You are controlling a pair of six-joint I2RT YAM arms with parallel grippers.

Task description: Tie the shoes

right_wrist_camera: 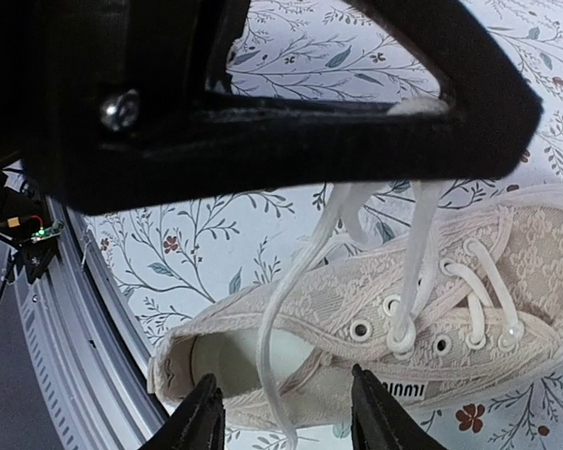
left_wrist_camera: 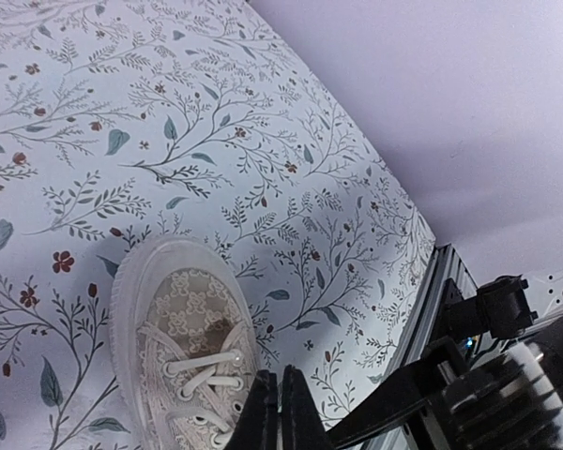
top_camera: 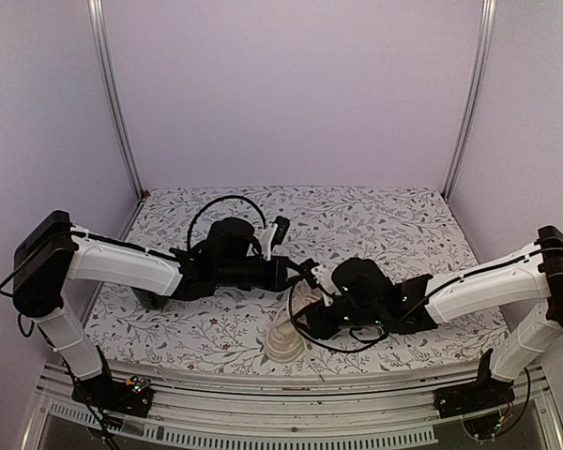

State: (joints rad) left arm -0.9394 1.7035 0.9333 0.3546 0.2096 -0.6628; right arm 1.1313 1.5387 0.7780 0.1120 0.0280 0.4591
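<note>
**Shoe tying barely begun: one lace lifted, no knot yet**

A table covered in a floral print stretches out ahead of both my grippers. A single cream lace-patterned shoe lies on it directly below them, at the near edge, its toe pointing away from my left gripper and its open heel just under my right.

My left gripper has its fingers pressed together. In the right wrist view it shows as a black bar above the shoe, with a bit of white pinched at its tip, so I judge it is clamped on a lace that rises taut from the shoe to it.

My right gripper hovers over the shoe's side with its fingers apart and nothing gripped. A second loose strand hangs down between them, without touching either that I can tell.

The lacing is threaded through the eyelets, crossing neatly near the toe. I see no crossing of the free ends, no loop and no bow. By my reckoning nearly all the task is left: catching the second end, crossing, knotting, looping, tightening.
</note>
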